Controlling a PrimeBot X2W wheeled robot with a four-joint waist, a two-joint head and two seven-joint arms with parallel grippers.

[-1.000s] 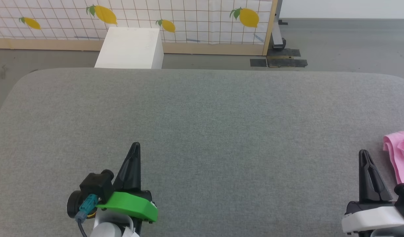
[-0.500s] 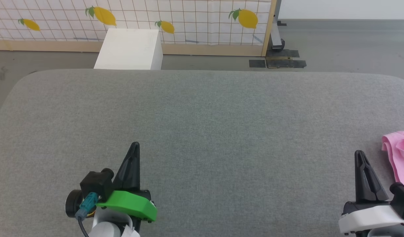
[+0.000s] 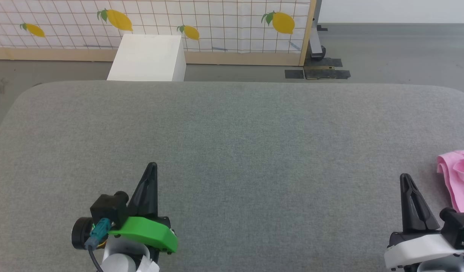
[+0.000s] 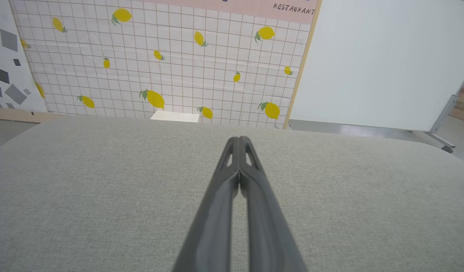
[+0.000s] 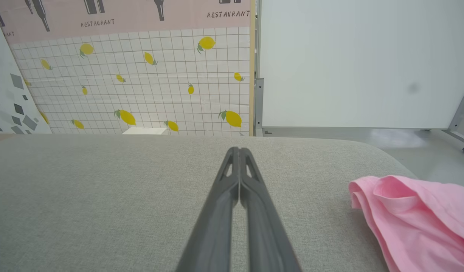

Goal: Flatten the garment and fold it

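Head view: the garment (image 3: 457, 179) lay bunched at the grey table's (image 3: 232, 124) right edge, just beside the right gripper (image 3: 405, 176); the left gripper (image 3: 152, 165) was well apart. Left wrist view: its fingers (image 4: 216, 211) were pressed together, empty. Right wrist view: the right fingers (image 5: 216, 215) were likewise closed on nothing, pink cloth to their right. It looked light and limp, best pinched at the folded edge facing the gripper; its long axis seemingly ran toward the robot, though cropped.
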